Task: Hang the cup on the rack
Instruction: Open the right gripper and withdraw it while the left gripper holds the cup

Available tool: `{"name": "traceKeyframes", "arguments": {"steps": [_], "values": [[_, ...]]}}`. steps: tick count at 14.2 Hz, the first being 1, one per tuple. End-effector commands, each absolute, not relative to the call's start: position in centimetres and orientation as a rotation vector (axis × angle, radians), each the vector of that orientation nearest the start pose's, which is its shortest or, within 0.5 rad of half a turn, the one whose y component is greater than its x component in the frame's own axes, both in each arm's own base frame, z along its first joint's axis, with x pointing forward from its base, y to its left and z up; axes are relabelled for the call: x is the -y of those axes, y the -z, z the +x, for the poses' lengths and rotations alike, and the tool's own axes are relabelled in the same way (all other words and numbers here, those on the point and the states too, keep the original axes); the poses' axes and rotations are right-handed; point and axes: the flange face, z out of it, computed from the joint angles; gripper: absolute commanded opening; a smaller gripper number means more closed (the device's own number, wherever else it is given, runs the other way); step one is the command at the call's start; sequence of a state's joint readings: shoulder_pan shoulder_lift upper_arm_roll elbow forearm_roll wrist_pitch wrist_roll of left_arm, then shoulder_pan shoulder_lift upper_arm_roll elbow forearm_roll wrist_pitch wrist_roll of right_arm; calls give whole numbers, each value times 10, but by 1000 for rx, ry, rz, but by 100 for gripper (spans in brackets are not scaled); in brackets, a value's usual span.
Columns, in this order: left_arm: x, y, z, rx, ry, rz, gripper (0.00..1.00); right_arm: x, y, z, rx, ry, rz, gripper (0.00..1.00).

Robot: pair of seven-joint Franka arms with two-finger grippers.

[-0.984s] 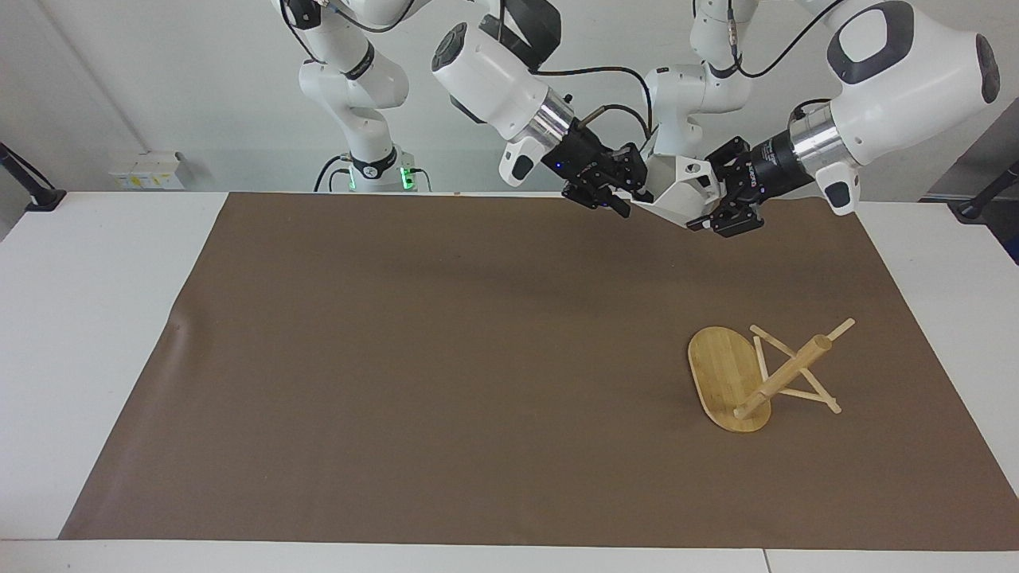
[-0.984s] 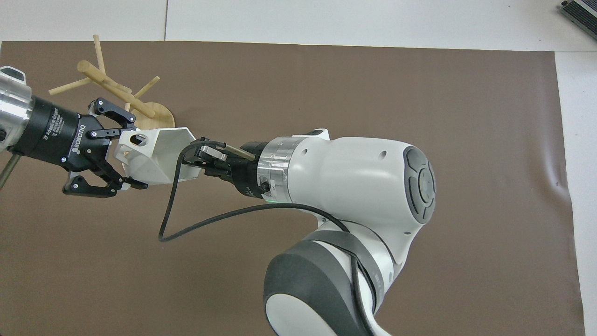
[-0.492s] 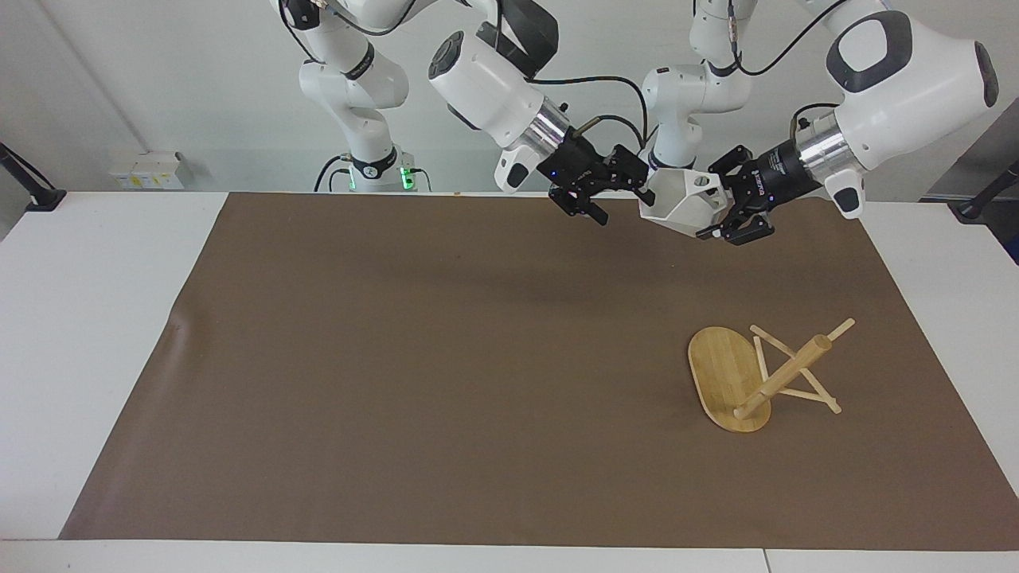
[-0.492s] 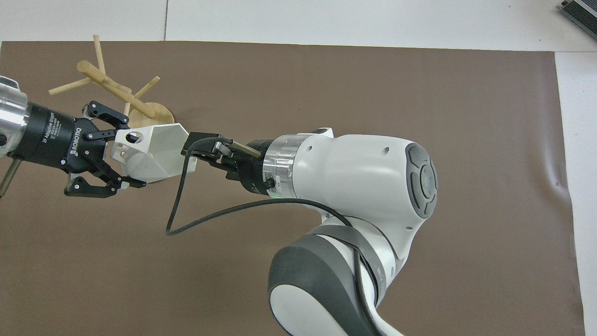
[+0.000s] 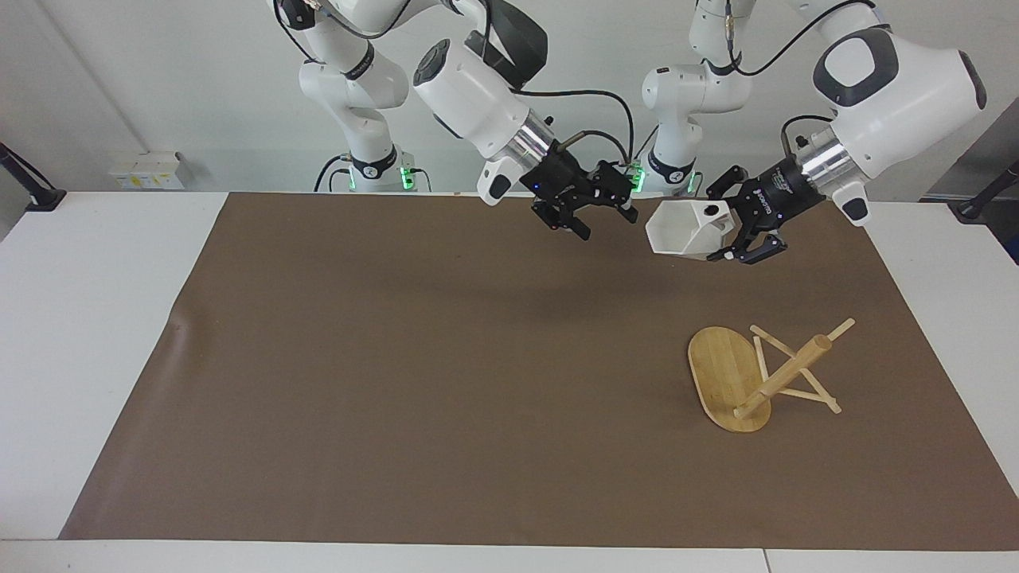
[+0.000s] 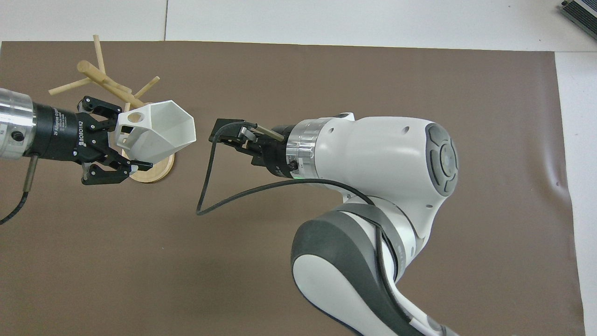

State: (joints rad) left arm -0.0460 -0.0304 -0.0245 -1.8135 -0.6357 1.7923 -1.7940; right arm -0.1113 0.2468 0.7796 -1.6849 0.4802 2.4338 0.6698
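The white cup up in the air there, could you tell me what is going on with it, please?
The left gripper holds the cup by its handle end, up in the air with its mouth turned sideways. The right gripper is open, hangs beside the cup and does not touch it. The rack stands on the brown mat toward the left arm's end of the table, with nothing on its pegs, so the cup is not yet hung.

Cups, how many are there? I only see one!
1. The white cup is up in the air, held at its handle end by the left end effector, above the brown mat. None hangs on the wooden rack.
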Motion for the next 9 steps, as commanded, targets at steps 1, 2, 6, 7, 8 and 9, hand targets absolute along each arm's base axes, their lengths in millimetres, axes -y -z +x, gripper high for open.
{"name": "traceKeyframes", "arguments": {"steps": [1,2,6,7,8,9], "values": [[86,-548,538,-2238,604,1469,0,-339,-554,561,-302,124,-2418,100],[88,-545,538,-2252,580,1452,0,-325,-551,567,-254,136,-2447,100],[84,-526,531,-2317,508,1334,0,-254,-538,588,-68,134,-2589,100],[86,-518,528,-2335,493,1296,0,-233,-536,591,-19,133,-2651,100],[87,-515,527,-2345,471,1256,0,-209,-530,596,38,138,-2745,100],[91,-513,528,-2349,456,1225,0,-190,-528,598,101,151,-2839,100]]}}
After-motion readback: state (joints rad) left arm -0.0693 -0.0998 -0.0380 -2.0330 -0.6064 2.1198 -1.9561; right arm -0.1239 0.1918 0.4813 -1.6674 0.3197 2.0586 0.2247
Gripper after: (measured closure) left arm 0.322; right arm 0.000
